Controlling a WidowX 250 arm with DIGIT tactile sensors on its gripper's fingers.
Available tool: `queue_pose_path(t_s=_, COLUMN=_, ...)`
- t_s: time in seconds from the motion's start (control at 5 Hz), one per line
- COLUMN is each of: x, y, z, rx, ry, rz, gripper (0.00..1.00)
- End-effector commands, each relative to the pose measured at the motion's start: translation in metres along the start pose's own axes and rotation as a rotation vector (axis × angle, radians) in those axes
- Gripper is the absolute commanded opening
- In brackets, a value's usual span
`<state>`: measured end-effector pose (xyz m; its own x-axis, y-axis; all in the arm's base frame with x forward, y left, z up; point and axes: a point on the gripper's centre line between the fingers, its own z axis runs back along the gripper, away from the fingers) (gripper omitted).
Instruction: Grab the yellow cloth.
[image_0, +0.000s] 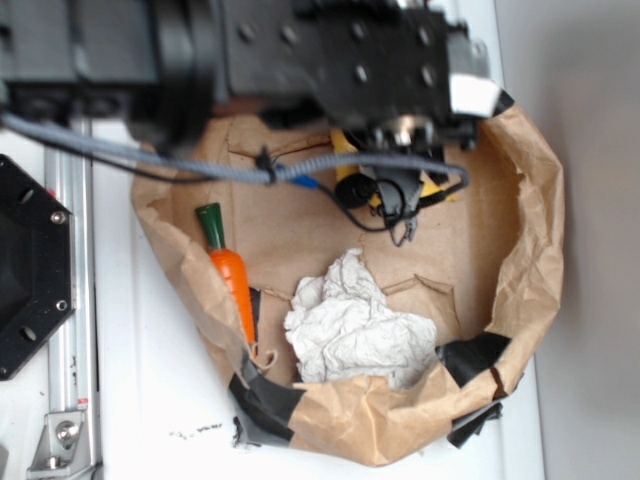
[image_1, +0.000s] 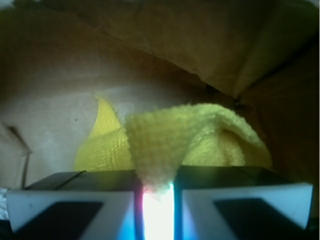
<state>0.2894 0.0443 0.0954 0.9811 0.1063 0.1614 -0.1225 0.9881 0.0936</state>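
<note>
We had the gripper clenched on a narrow fold of the yellow cloth, mid-frame in the wrist view. That thin pinch could slip as we lifted. It lay in a brown paper tray on a white table, near a whitish rag and toy carrot.

In the exterior view, the bright yellow fuzzy cloth is almost wholly hidden beneath the black robot arm, itself cut off by the top edge. In the wrist view, the gripper fingers are cropped at the bottom, and the cloth's lower fold is visible between them.
</note>
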Motion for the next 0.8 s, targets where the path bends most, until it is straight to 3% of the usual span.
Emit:
queue_pose_path(t_s=0.0, x=0.002, y=0.008, z=0.087, rx=-0.217, ry=-0.014, rz=0.195, gripper=0.00)
queue_pose_path(t_s=0.2, x=-0.008, y=-0.009, z=0.118, rx=-0.304, ry=0.126, rz=0.067, gripper=0.00)
queue_pose_path(t_s=0.4, x=-0.020, y=-0.020, z=0.129, rx=-0.279, ry=0.133, rz=0.016, gripper=0.00)
queue_pose_path(t_s=0.6, x=-0.024, y=-0.027, z=0.133, rx=-0.207, ry=0.113, rz=0.005, gripper=0.00)
